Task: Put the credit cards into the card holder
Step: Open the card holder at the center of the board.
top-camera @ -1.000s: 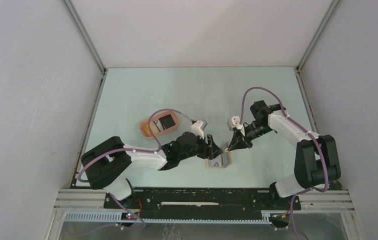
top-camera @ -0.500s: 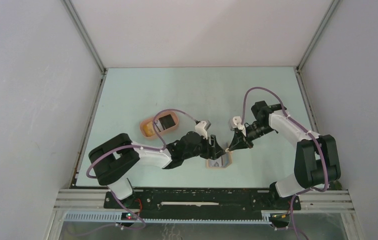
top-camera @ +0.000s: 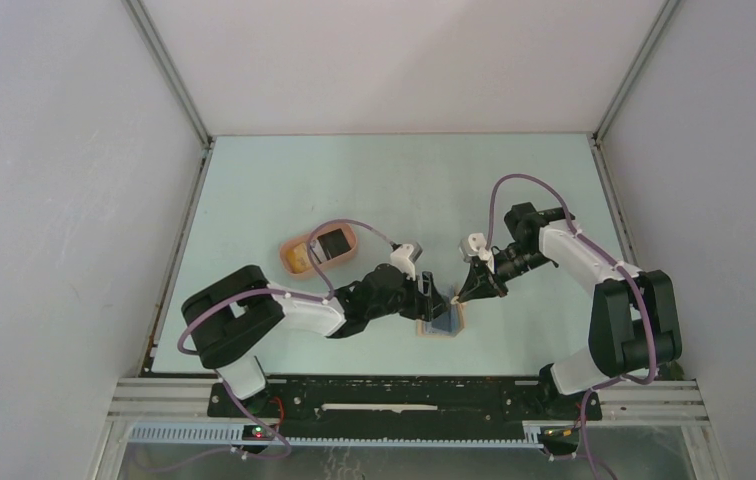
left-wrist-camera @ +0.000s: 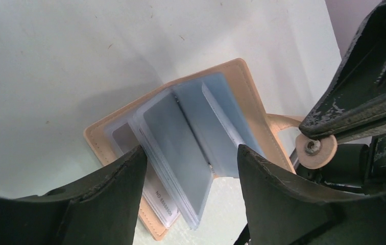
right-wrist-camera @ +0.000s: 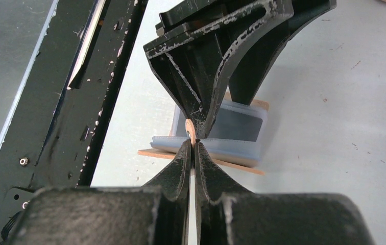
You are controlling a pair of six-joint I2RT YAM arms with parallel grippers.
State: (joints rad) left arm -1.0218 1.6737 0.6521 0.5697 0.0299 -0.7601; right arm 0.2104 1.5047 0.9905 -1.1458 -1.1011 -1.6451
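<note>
Left end effector hovers with jaws apart over open holder, nothing held. Over last second you ease it slightly wider and arm slides right. Right end effector is pinched together on tab, pinning holder to bench. Sleeves look ready, but you need a card. Cards lie in tray, well apart to left. Right fingers crowd holder's edge.

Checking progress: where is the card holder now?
In the top view, the card holder lies open at front centre, under the left pincer, its tab pinched by the right pincer.
</note>
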